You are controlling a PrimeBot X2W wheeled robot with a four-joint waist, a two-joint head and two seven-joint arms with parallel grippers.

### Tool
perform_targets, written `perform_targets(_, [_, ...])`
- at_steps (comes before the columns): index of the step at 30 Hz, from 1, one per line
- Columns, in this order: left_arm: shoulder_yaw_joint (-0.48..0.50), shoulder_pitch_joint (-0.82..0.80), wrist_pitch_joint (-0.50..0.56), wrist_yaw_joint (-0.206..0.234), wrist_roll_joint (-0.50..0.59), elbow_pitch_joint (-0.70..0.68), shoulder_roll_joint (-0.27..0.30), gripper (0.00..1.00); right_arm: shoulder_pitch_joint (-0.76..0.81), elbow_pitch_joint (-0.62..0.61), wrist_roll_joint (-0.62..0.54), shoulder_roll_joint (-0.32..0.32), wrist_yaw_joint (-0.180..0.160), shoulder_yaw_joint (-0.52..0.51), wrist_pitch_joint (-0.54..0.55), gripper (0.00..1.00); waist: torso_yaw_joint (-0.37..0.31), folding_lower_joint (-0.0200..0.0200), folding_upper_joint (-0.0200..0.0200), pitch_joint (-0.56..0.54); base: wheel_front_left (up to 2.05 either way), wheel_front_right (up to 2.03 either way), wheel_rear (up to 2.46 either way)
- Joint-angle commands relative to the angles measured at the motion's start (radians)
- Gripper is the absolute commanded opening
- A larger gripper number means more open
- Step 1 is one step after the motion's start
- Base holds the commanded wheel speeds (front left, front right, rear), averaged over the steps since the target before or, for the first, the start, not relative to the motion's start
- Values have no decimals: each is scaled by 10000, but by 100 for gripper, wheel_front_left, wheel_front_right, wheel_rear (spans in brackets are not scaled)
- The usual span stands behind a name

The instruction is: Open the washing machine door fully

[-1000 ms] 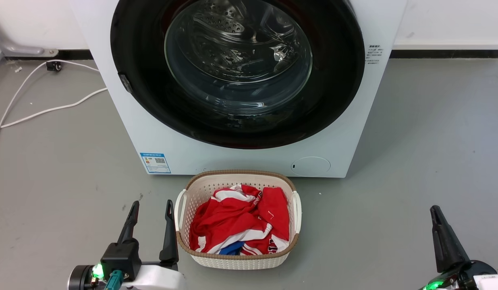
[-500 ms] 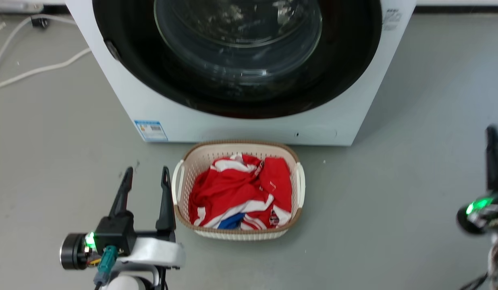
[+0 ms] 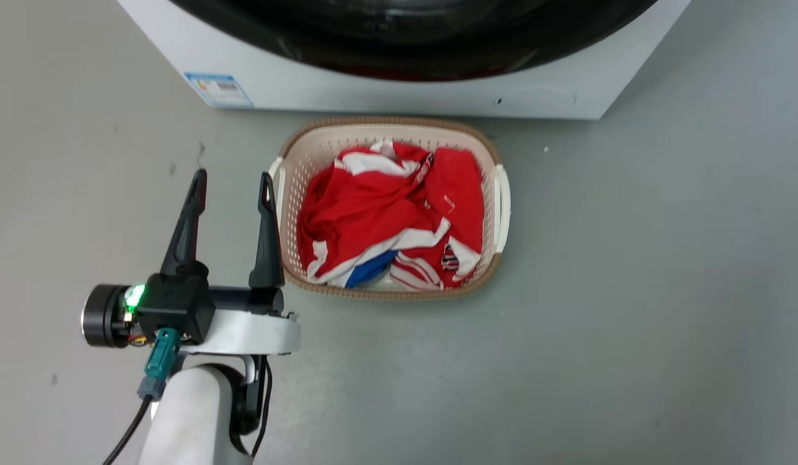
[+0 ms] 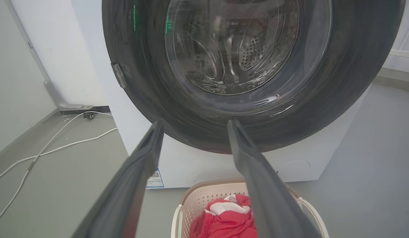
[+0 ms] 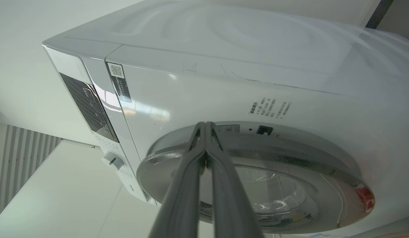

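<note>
The white washing machine (image 3: 386, 97) stands at the top of the head view, with the lower arc of its glossy black washing machine door (image 3: 405, 55) showing. In the left wrist view the door (image 4: 141, 72) stands slightly ajar from the machine's front (image 4: 191, 165), its glass bowl in the middle. My left gripper (image 3: 231, 184) is open and empty, low over the floor left of the basket, its fingers (image 4: 148, 148) pointing at the door's lower edge. My right gripper (image 5: 204, 125) is shut on nothing, its tips beside the door's silver rim (image 5: 257, 148) on the machine's front (image 5: 224, 89).
A cream laundry basket (image 3: 386, 123) with red and white clothes (image 3: 373, 206) sits on the grey floor just before the machine. A blue label (image 3: 218, 87) is low on its front. White cables (image 4: 59, 145) lie on the floor to the left. A control knob (image 5: 112, 161) juts out.
The head camera has tilted down, so machine and basket slid up the picture. My right gripper rose along the right edge and left the head view. The left gripper shifted but stayed by the basket.
</note>
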Motion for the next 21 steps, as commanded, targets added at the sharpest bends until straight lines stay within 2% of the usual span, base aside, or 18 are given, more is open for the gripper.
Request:
perform_targets(1, [13, -209, -28, -29, 75, -61, -13, 100, -539, 237, -121, -172, 4, 155, 129, 0, 162, -2, 0, 598, 0, 0, 0])
perform_targets(11, [-90, -741, -28, 63, -12, -208, -13, 100, -3458, 1879, -692, -561, 4, 1452, 1162, 0, 308, -2, 0, 1651, 0, 0, 0])
perform_targets(21, [-167, -926, -28, 77, -88, -183, -13, 100, -4568, 2529, -1502, -557, 4, 2621, 1979, 0, 385, -2, 0, 2022, 0, 0, 0])
